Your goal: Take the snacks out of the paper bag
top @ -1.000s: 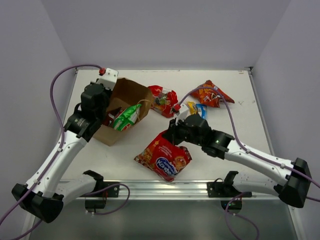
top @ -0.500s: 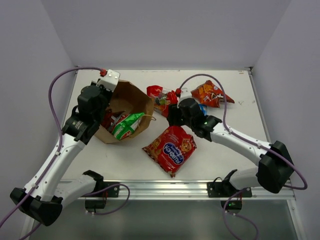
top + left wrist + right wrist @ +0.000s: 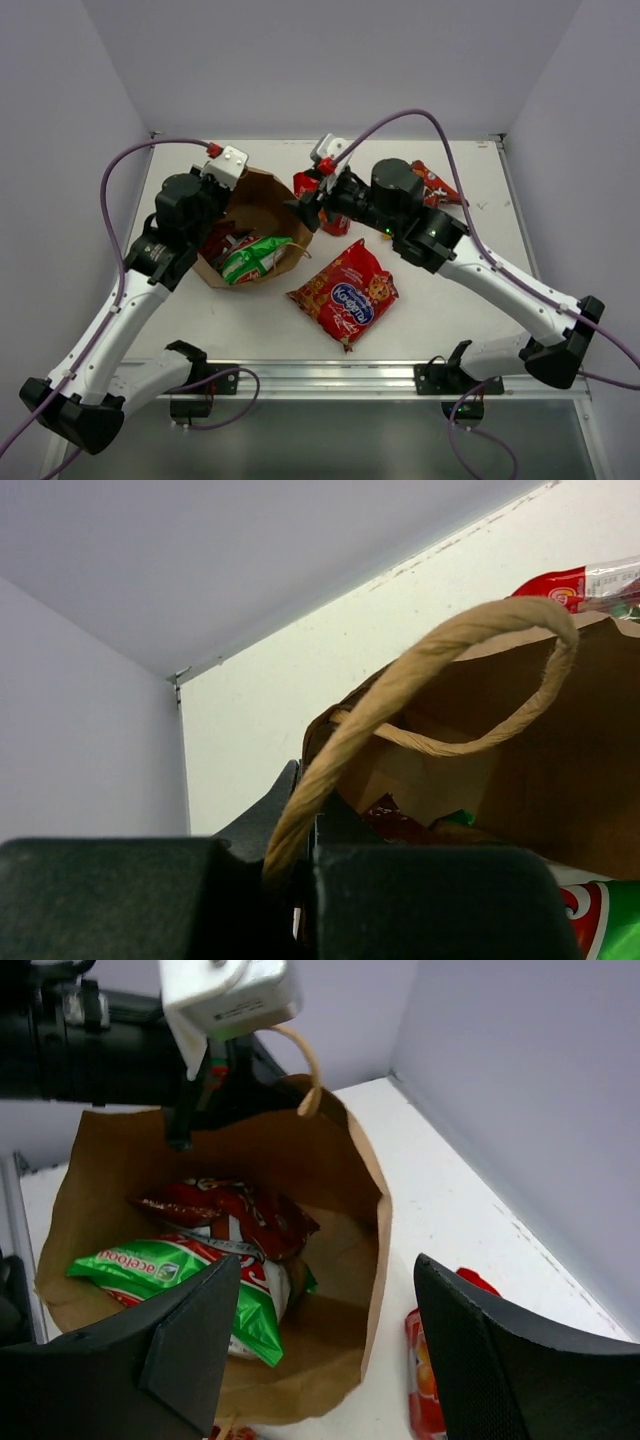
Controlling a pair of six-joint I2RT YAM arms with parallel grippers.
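The brown paper bag (image 3: 262,185) lies tipped on the left of the table, mouth up and open. My left gripper (image 3: 207,192) is shut on the bag's twisted handle (image 3: 420,670) and holds it up. Inside lie a green-and-white packet (image 3: 170,1280) and a red packet (image 3: 230,1215). My right gripper (image 3: 325,1290) hovers open over the bag's right rim with nothing between its fingers; from above the right gripper (image 3: 303,205) sits just right of the mouth. The large red packet with a blue logo (image 3: 347,292) lies flat on the table in front.
A red packet (image 3: 308,183) lies behind the bag's right side, also beside the rim (image 3: 425,1380). An orange packet (image 3: 440,188) peeks out behind my right arm at the back. Walls close the table on three sides.
My right gripper has let go of the large red packet, opened, and swung back and left to the bag's mouth. The left gripper kept hold of the handle at the same height.
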